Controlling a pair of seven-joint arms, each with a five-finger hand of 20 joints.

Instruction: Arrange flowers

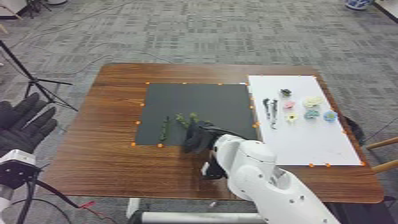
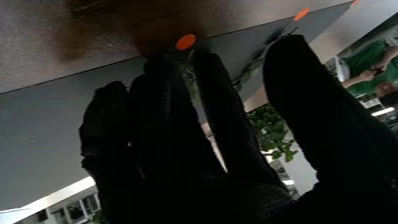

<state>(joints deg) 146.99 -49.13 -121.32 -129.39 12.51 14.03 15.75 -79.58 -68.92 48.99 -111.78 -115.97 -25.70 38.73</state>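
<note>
Right hand (image 1: 202, 136) near green stems (image 1: 164, 129), fingers straight, any hold unclear; left hand (image 1: 25, 129) has fingers spread, empty.

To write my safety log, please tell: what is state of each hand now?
Left hand: open, empty.
Right hand: open, fingers straight, by the green stems; touching, I cannot tell.

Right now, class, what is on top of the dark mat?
Green stems, one of them apart to the left, and orange dots along the edges. The right hand covers the near right part of the dark mat, so anything under it cannot be seen.
</note>
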